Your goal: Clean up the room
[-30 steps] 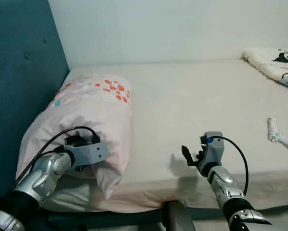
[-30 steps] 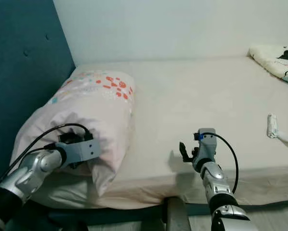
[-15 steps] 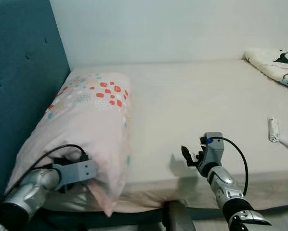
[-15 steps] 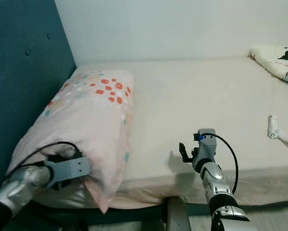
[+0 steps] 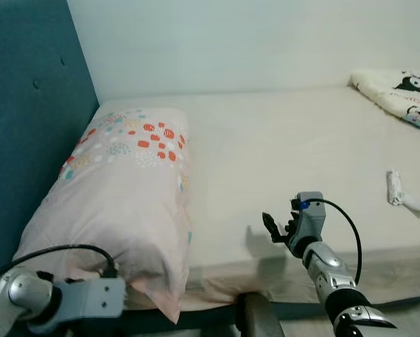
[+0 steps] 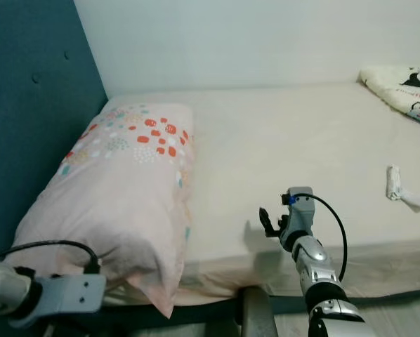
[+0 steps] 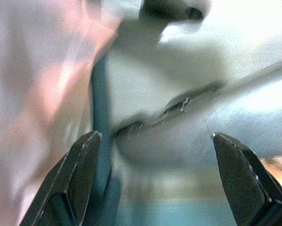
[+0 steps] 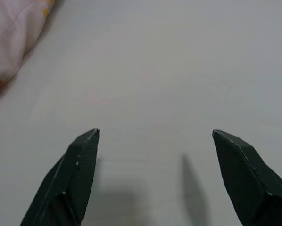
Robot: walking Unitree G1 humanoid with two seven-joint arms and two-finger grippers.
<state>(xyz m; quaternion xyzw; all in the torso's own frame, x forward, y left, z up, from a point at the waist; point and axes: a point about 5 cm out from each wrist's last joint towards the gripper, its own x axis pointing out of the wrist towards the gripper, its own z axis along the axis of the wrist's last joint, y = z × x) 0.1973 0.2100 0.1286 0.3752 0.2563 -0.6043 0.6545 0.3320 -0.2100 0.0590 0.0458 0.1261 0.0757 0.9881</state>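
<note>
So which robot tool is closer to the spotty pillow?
Left. The left tool is just below the pillow's near end at the bed edge; the right tool hovers over bare sheet, well off to its side.

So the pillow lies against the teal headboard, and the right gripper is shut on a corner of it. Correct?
Not quite. The pillow does lie against the teal headboard, but the right gripper holds nothing: the right wrist view shows its fingers open over bare sheet.

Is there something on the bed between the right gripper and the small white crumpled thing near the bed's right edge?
Nothing visible. The right gripper hangs open over bare sheet near the front edge of the bed, and only flat sheet lies between it and the white crumpled thing.
</note>
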